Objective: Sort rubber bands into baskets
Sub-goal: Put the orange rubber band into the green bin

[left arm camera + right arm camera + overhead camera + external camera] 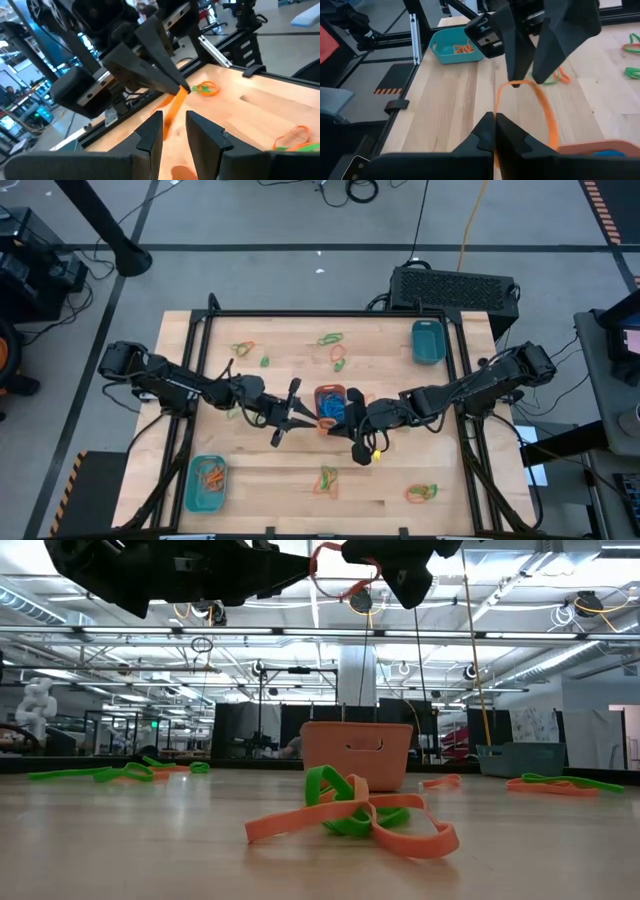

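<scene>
Right gripper [495, 122] is pinching an orange rubber band [547, 117] with its fingers fully closed, holding it up above the table beside the orange basket [329, 396] at the centre. Left gripper [172, 127] is facing it with its fingers part open, the band hanging between them but not clamped as far as I can see. I am reading this as a handover or a stretch in mid-air; next I am needing to carry the band to the teal basket [205, 483] already holding orange bands.
</scene>
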